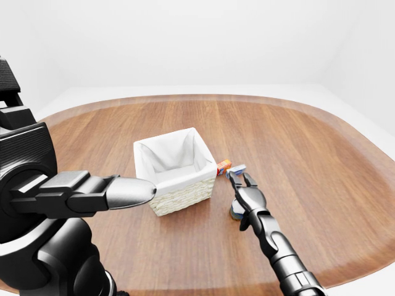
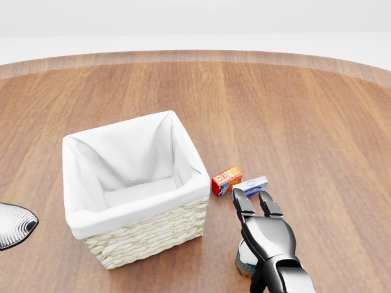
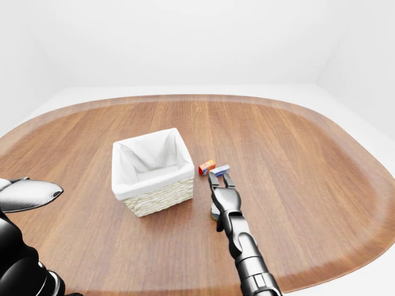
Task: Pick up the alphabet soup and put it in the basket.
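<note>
small orange-red box (image 2: 226, 180), blue-white box (image 2: 252, 184) beside it (nearly touching), wooden table (image 2: 317, 122)

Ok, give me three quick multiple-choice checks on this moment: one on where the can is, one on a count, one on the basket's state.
1. In the head view, the soup can stands:
A. inside the basket
B. lower right of the basket
C. at the table's top edge

2. Small boxes beside the basket:
A. one
B. two
C. four

3. The basket is:
A. upright and empty
B. tipped over
C. holding the can

Answers: 1 B, the can sits on the table under the right hand. 2 B, a red box and a blue-white box. 3 A, only white lining shows inside.
</note>
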`<state>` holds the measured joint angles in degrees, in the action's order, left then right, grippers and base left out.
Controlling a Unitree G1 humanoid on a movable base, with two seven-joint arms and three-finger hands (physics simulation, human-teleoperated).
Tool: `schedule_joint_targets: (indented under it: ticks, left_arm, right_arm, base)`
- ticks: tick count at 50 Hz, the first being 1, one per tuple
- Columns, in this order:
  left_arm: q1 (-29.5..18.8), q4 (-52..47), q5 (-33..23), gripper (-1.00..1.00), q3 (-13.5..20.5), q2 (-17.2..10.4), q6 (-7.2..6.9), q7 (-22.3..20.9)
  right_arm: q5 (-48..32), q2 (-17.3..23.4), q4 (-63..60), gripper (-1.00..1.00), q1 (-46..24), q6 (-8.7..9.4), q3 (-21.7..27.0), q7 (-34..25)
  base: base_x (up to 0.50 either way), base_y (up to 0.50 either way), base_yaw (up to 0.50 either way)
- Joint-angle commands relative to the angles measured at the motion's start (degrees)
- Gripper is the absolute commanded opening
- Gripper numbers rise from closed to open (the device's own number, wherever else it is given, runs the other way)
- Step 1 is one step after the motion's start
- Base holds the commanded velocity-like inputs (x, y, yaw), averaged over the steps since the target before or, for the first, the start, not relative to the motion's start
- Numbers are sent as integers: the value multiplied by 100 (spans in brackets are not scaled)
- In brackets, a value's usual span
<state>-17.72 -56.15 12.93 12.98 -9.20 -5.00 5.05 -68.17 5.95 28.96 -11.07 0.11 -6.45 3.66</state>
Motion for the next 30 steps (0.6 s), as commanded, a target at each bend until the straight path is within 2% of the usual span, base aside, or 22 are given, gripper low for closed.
schedule_joint_targets:
  ticks: [1,6,30]
  left_arm:
    - [0,-6,-35,100,-17,1,0,-21]
    - [-32,-50,16,100,-11,16,0,-11]
    - [1,-57,-42,100,-26,20,0,-23]
  right_arm:
    - [-16,-27,683,100,-386,-15,-50,249]
    - [-63,-85,793,100,-470,32,-120,262]
    - [12,-191,2357,100,-1118,-17,-241,852]
  base:
    - [0,0,0]
    - [0,0,0]
    - [0,0,0]
